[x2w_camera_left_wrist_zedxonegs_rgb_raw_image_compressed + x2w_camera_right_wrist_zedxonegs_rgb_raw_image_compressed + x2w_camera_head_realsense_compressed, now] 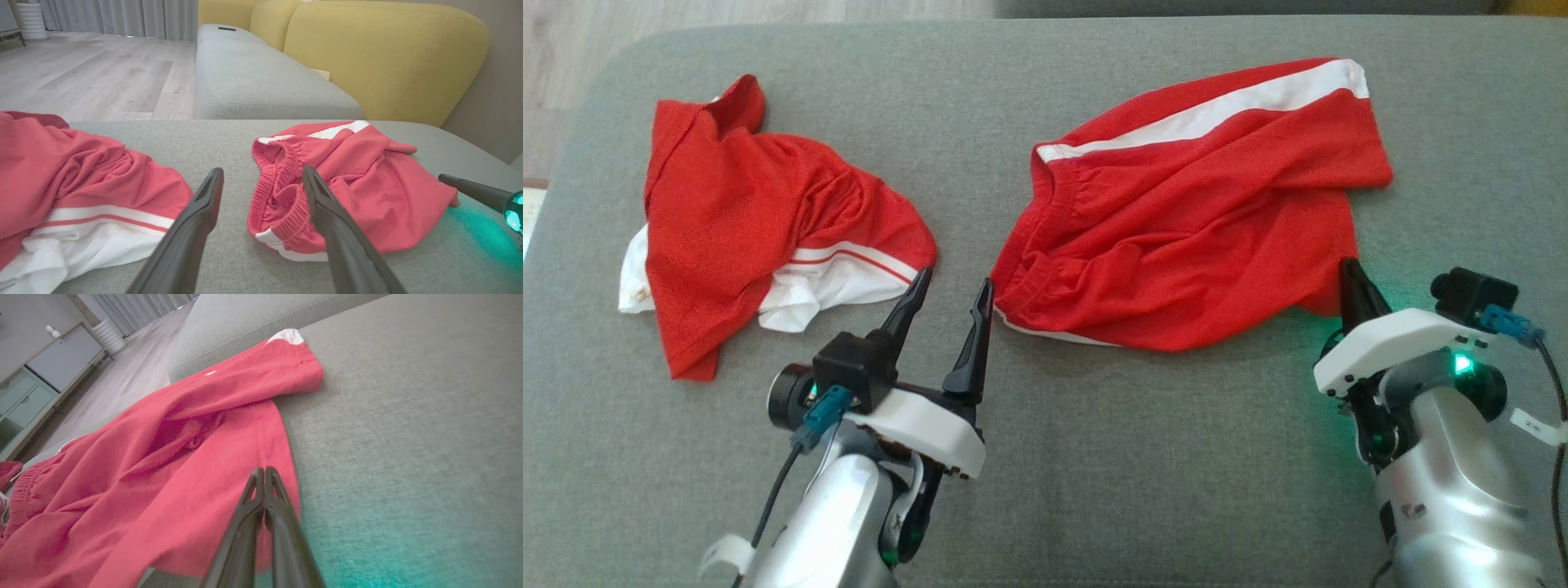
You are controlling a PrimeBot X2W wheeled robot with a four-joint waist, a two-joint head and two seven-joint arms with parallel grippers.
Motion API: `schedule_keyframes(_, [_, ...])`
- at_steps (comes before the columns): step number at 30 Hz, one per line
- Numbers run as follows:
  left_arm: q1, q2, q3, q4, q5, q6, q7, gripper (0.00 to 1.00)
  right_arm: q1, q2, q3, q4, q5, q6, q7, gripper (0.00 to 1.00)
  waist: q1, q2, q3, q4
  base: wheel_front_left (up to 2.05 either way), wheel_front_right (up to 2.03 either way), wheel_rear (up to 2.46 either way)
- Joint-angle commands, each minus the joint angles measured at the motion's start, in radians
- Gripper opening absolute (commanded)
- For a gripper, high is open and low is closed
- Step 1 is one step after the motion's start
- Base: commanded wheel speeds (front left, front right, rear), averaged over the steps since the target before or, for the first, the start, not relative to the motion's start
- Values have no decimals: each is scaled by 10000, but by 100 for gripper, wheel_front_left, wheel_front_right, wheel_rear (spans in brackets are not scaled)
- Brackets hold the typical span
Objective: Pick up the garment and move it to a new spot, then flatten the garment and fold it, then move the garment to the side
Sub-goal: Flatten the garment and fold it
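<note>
Jaws of the right gripper (1349, 273) clench at a corner of the shorts (1192, 220); left gripper (956, 279) gapes alongside; lifting, flattening and folding seemingly remain.

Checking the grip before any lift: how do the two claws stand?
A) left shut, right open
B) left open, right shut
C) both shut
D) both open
B: the left claw has its fingers apart by the waistband of the red shorts, while the right claw has its fingers pressed together over their near hem.
</note>
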Motion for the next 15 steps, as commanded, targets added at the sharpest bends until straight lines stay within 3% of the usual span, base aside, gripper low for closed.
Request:
schedule_keyframes(1, [-81,-2,395,-273,87,-10,-122,100,-310,-20,230,-258,-60,-9,-192,0,0,0,-22,-47,0,0,0])
schedule_keyframes(8, [90,-13,507,-249,110,-61,-122,100,12,-198,216,-826,-200,-9,-895,0,0,0,-335,-358,0,0,0])
schedule_keyframes(15, [300,-16,504,-328,6,-28,-122,100,822,-628,121,-2214,-644,-9,-770,0,0,0,-732,-638,0,0,0])
